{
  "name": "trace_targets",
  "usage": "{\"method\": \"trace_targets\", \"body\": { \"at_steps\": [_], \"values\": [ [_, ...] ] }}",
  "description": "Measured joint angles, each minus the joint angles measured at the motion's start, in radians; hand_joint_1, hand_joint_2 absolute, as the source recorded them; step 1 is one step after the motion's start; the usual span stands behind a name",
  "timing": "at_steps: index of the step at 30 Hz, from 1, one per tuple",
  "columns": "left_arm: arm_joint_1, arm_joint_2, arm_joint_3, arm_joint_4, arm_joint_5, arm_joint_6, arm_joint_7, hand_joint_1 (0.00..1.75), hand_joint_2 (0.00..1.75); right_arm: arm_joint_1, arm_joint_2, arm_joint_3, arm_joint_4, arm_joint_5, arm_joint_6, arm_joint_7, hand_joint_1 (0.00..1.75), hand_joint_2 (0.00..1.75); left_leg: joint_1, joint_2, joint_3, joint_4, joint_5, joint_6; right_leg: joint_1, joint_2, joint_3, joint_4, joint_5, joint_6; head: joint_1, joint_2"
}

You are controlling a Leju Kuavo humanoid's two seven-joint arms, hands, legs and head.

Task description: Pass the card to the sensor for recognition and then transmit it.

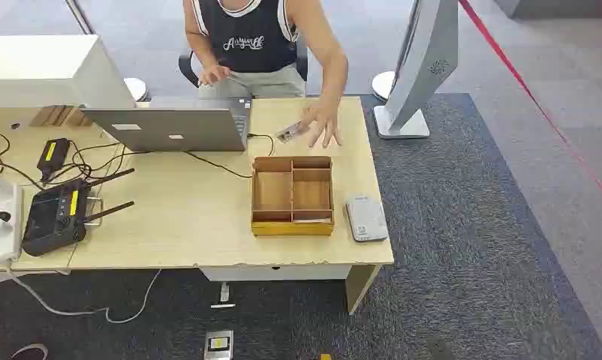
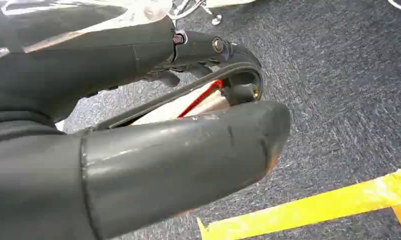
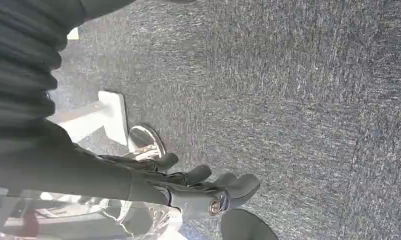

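Matt wooden box (image 1: pixel 292 196), pale wood-grain table (image 1: pixel 193 232), rough carpet (image 1: pixel 478 247).

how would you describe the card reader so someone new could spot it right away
Start at the light wooden desk and find the divided wooden box near its right end. The card reader lies flat just right of that box, by the desk's front corner. It is a small grey slab, unlike the tan box beside it.
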Motion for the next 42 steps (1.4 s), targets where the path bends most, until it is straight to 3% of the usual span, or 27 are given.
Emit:
{"method": "trace_targets", "body": {
  "at_steps": [20, 30, 42],
  "values": [
    [0.0, -0.003, -0.013, 0.0, 0.016, -0.001, -0.006, 0.0, 0.0, -0.053, -0.008, 0.0, -0.001, -0.009, -0.033, -0.051, 0.0, 1.75, 0.0, 0.0, 0.0, 0.0, 0.0, 0.0, 0.0, 0.0, 0.0, 0.0, 0.001, 0.0, 0.0, 0.0],
    [0.0, -0.013, -0.026, 0.0, 0.022, 0.0, -0.007, 0.0, 0.0, -0.041, -0.006, 0.0, 0.0, 0.022, -0.02, 0.013, 0.0, 1.75, 0.0, 0.0, 0.0, 0.0, 0.0, 0.0, 0.0, 0.0, 0.0, 0.0, 0.0, 0.0, 0.0, 0.0],
    [0.0, -0.02, -0.033, 0.0, 0.031, 0.003, -0.011, 0.0, 0.0, -0.022, -0.004, 0.0, 0.0, 0.024, -0.018, 0.023, 0.0, 1.75, 0.0, 0.0, 0.0, 0.0, 0.0, 0.0, 0.0, 0.0, 0.0, 0.0, 0.001, 0.0, 0.0, 0.0]
  ]
}}
